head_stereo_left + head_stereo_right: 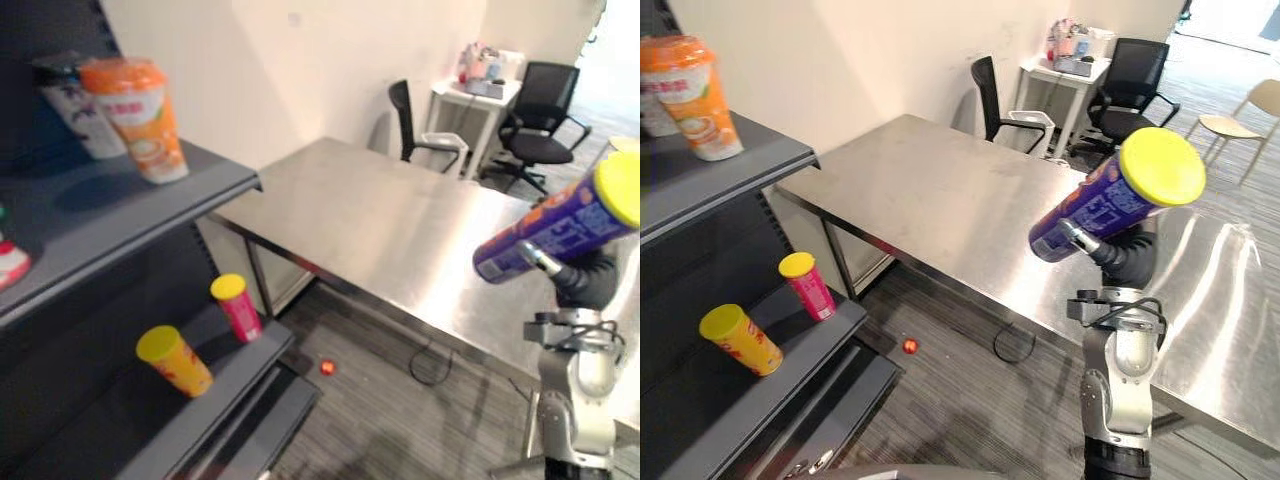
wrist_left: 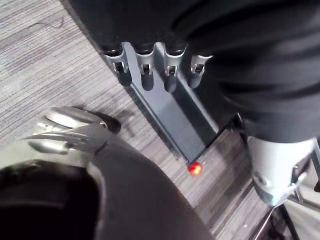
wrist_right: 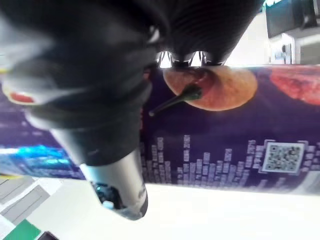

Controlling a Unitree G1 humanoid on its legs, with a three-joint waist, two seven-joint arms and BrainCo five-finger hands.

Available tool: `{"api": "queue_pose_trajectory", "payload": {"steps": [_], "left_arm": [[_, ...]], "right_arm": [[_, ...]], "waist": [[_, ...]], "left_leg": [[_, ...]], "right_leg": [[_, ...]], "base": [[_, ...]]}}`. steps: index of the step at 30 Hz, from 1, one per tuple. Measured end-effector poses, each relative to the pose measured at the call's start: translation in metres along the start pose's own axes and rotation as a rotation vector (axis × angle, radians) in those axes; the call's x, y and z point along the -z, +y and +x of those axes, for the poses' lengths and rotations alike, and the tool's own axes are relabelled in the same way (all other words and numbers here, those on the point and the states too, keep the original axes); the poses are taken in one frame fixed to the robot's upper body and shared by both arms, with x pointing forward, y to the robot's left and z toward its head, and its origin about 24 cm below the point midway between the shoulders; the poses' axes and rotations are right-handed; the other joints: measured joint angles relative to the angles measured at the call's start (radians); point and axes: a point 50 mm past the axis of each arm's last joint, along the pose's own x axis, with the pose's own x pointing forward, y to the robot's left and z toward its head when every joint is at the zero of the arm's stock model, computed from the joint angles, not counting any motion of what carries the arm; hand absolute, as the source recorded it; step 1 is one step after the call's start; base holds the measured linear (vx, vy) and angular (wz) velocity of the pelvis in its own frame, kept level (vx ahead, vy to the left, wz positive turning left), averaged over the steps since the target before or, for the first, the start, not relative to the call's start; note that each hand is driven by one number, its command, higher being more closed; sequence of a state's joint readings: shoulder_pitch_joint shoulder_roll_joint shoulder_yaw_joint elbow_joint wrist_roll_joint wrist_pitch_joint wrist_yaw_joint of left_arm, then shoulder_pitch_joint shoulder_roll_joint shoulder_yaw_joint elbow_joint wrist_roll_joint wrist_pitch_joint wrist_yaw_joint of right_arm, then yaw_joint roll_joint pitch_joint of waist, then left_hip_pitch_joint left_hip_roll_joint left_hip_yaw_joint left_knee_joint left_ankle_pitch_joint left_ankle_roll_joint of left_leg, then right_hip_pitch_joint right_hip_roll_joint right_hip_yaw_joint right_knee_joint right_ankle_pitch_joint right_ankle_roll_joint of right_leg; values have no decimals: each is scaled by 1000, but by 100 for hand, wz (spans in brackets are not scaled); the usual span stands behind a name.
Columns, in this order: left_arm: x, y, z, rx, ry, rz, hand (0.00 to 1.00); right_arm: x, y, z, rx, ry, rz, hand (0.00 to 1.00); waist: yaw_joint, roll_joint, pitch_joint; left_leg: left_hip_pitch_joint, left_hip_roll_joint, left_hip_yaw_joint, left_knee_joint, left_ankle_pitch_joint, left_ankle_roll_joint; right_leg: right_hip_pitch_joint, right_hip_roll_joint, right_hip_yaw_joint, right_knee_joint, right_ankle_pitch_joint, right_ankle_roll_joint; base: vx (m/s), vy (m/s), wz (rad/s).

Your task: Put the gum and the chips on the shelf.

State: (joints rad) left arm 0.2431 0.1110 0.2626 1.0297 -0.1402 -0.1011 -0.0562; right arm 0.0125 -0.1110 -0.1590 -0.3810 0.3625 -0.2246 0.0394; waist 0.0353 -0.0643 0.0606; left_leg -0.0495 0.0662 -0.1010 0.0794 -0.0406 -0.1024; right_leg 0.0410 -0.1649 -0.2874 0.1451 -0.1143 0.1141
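Right hand (image 1: 1106,251) raised, clenched (left hand (image 2: 146,68) slack)

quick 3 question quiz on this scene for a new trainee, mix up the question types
1. True or false: the right hand has its fingers curled round the purple chips can.
2. Where are the orange can and the pink can? A in a drawer; B on the lower shelf; C in a basket.
3. Fill in: the lid of the purple chips can is ____.

Key: 1 true; 2 B; 3 yellow.
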Motion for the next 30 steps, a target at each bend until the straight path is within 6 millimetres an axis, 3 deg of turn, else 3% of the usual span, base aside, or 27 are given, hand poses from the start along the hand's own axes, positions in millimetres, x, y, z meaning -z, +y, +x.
{"api": "queue_pose_trajectory", "payload": {"steps": [2, 4, 5, 6, 8, 9, 10, 11, 12, 13, 14, 15, 17, 21, 23, 26, 30], "left_arm": [[-6, -2, 2, 5, -17, -14, 0], [-8, -9, 3, 21, -27, -22, 0], [-5, -15, 3, 33, -18, -31, 0], [-7, -16, 4, 36, -15, -31, 0], [-6, -20, 5, 43, -6, -46, 0], [2, -23, 2, 49, 14, -55, 0], [7, -24, 0, 52, 21, -60, 0], [5, -27, 0, 62, 7, -62, 0], [-3, -29, 2, 65, -21, -73, 0], [-1, -27, 2, 63, -12, -74, 0], [6, -24, 0, 56, 12, -76, 0], [13, -22, -3, 55, 33, -82, 0], [16, -19, -3, 50, 38, -95, 0], [14, -15, -3, 30, 30, -131, 0], [8, -13, -1, 24, 16, -131, 0], [10, -13, -1, 19, 27, -126, 0], [7, -11, 0, 17, 21, -104, 0]], "right_arm": [[1, 5, 3, -11, -7, 24, 100], [-2, 9, 11, -23, -38, 30, 100], [-4, 9, 16, -23, -59, 32, 100], [-6, 6, 20, -7, -75, 17, 100], [-8, -5, 28, 37, -92, -19, 100], [-9, -13, 30, 71, -93, -41, 100], [-11, -17, 30, 84, -101, -53, 100], [-16, -28, 28, 134, -122, -80, 100], [-17, -35, 26, 174, -123, -85, 100], [-16, -35, 26, 184, -120, -80, 100], [-13, -34, 23, 193, -111, -67, 100], [-11, -35, 18, 204, -95, -69, 100], [-9, -42, 11, 225, -68, -107, 100], [-6, -40, 8, 229, -49, -109, 100], [-4, -39, 6, 232, -41, -106, 100], [-2, -38, 5, 238, -32, -123, 100], [1, -34, 5, 232, -19, -114, 100]], "waist": [[1, 10, 11], [10, 39, 32], [16, 58, 45], [22, 58, 58], [23, 63, 82], [24, 96, 77], [23, 118, 73], [-1, 129, 75], [6, 116, 80], [11, 110, 83], [7, 104, 85], [-4, 103, 86], [-6, 105, 85], [-7, 121, 77], [-4, 82, 92], [-5, 70, 99], [-5, 61, 112]], "left_leg": [[-50, 1, -78, -7, 28, -19], [-89, 16, -100, -47, 53, -8], [-90, 41, -39, -95, 40, 45], [-94, 61, 80, -112, -11, 173], [-157, 87, 280, 8, -6, 215], [-159, 92, 378, 99, 68, 235], [-153, 86, 402, 83, 146, 219], [-159, 53, 395, -4, 270, 195], [-140, 27, 401, -93, 355, 194], [-140, 35, 440, -37, 290, 195], [-133, 52, 490, 63, 180, 185], [-101, 69, 516, 134, 104, 150], [-30, 89, 518, 116, 49, 84], [-12, 78, 483, -37, 30, 52], [-20, 40, 450, -89, 67, 66], [-19, 3, 445, -74, 56, 92], [-16, -13, 477, -18, -2, 101]], "right_leg": [[-7, 9, -81, 9, -16, -19], [-41, 8, -154, 63, -40, -37], [-39, 10, -205, 58, -44, -45], [-17, 6, -265, 18, -23, -50], [-20, -38, -362, 25, -29, -66], [-17, -51, -406, 60, -45, -62], [-15, -46, -429, 76, -55, -57], [-14, -66, -491, 87, -70, -59], [-10, -91, -544, 63, -60, -66], [-13, -99, -565, 62, -58, -67], [-2, -107, -591, 63, -57, -66], [19, -115, -631, 65, -56, -66], [33, -113, -683, 71, -54, -62], [9, -105, -740, 103, -47, -50], [-15, -145, -753, 145, -44, -47], [-15, -205, -739, 202, -44, -47], [-20, -238, -673, 226, -36, -33]], "base": [[-84, -102, 127], [-125, -136, 127], [-116, -173, 127], [-125, -160, 151], [-95, -73, 138], [-29, -70, 118], [-7, -76, 168], [-106, -16, 163], [-122, -24, 145], [-101, -65, 78], [-32, -104, 80], [-56, -70, 96], [-66, 31, 86], [-89, 114, 55], [-61, 169, 48], [-30, 149, 24], [-35, 124, -24]]}}
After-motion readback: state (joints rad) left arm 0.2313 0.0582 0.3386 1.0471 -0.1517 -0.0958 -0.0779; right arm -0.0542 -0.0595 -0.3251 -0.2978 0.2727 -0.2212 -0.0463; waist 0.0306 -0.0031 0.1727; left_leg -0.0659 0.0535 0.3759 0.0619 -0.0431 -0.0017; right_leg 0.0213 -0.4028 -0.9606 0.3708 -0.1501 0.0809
